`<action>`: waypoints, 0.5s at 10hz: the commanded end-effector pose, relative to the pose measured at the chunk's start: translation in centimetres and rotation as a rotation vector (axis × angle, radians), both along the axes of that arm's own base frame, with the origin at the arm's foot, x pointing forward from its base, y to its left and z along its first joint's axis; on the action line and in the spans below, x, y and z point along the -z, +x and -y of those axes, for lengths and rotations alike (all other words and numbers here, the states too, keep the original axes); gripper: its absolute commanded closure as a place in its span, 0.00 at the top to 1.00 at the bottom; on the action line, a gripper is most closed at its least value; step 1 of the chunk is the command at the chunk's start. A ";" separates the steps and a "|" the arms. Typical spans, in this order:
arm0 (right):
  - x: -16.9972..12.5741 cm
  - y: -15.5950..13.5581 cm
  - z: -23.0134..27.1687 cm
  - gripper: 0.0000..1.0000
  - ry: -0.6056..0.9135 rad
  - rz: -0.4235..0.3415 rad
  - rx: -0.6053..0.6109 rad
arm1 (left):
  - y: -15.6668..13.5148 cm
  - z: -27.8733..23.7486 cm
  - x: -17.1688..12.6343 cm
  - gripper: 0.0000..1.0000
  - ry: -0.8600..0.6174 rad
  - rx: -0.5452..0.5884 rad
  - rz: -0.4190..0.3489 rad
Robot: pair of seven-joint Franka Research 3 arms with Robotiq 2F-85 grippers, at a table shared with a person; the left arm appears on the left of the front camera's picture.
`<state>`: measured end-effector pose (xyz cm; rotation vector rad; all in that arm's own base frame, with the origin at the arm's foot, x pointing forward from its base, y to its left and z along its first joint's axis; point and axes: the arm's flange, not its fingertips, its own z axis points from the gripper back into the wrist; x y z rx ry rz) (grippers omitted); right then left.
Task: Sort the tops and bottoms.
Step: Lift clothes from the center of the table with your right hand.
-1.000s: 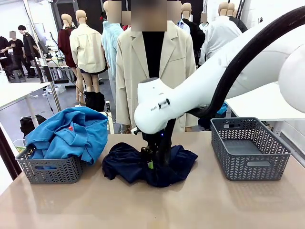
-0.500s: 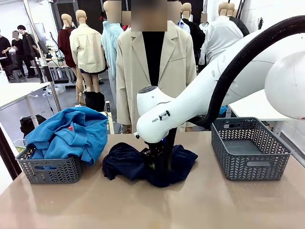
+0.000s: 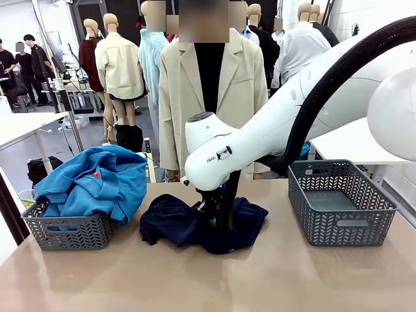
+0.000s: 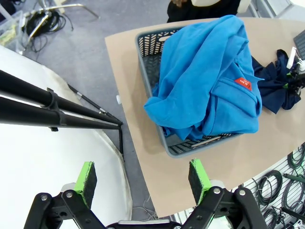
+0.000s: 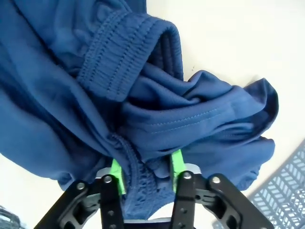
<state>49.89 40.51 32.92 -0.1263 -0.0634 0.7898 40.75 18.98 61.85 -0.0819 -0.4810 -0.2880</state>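
The right gripper is down in the navy bottoms, which lie heaped mid-worktop between the two baskets. In the right wrist view its green pads are drawn in on a fold of the navy cloth, with fabric bunched between them and an elastic ribbed waistband curling above. The pads pinch the cloth, so the gripper is clamped on the bottoms. In the front view the right arm comes in from the right and bends down over the heap; small dark print on its wrist housing is too small to read.

The tops, bright blue shirts, are piled high in the left basket and spill over its rim. A small red tag shows on the top shirt; in the left wrist view the tag carries pale writing that is too small to read.

The left gripper hangs high over the floor beside the worktop's edge, its fingers wide apart and holding nothing.

The right basket stands at the worktop's right side, grey, well apart from the bottoms. A person in a beige jacket stands at the far side behind the heap.
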 end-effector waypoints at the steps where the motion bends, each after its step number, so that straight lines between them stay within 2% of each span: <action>1: -0.5 0.1 0.3 0.00 -0.003 -0.036 -0.012 | 0.0 -0.1 -0.2 1.00 0.003 -0.004 0.001; 5: -1.1 0.4 0.4 0.00 -0.009 -0.057 -0.030 | 0.0 -0.1 -0.2 1.00 0.003 -0.004 0.001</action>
